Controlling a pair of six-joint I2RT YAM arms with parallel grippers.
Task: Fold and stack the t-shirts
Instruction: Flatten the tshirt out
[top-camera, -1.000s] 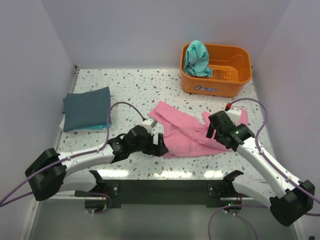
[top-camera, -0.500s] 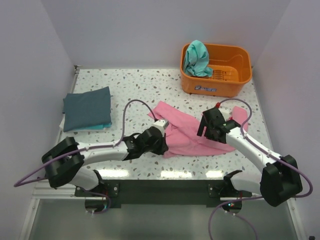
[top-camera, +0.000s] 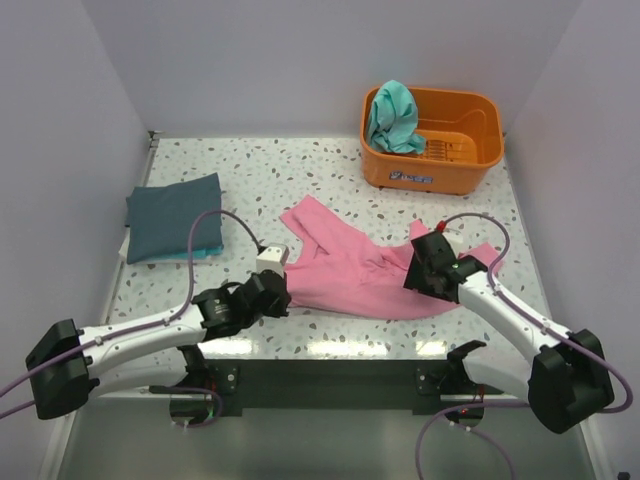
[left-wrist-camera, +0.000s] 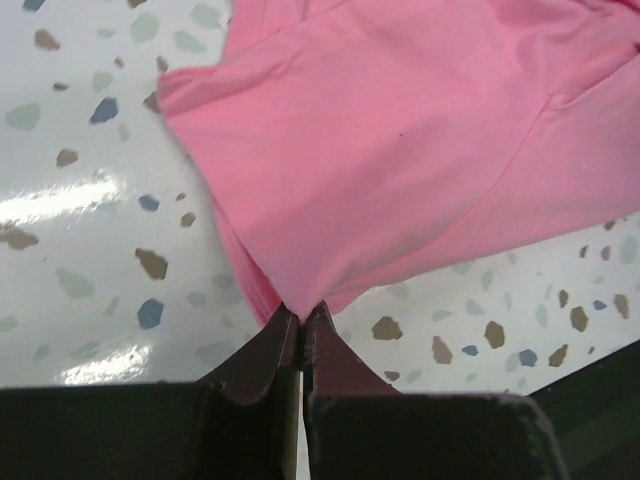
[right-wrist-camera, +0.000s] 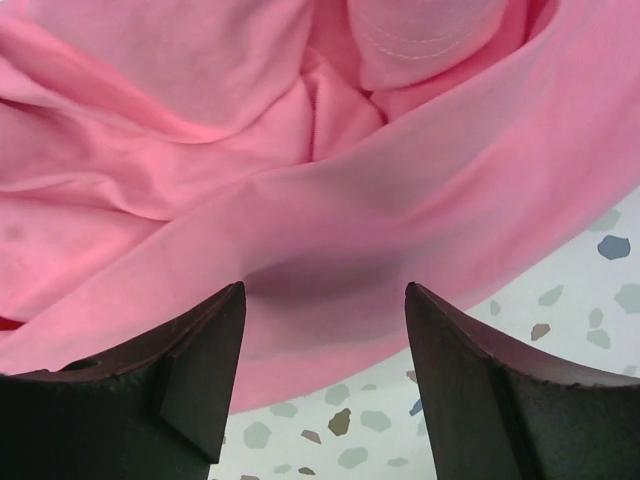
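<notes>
At table centre, the pink t-shirt (top-camera: 365, 275) lies spread but wrinkled. Its long axis runs left to right, and one sleeve points toward the far left. Left gripper (left-wrist-camera: 301, 318): jaws closed tight, pinching the shirt's near left edge. Right gripper (right-wrist-camera: 323, 290): jaws wide apart over bunched fabric at the shirt's right end, gripping nothing. The dark slate t-shirt (top-camera: 173, 215) lies folded at far left. The teal t-shirt (top-camera: 392, 115) sits crumpled in the orange basket (top-camera: 470, 140) at far right.

The left end effector (left-wrist-camera: 301, 315), angled low and forward, was pinched shut, while the right end effector (right-wrist-camera: 322, 288) had its fingers spread apart.
</notes>
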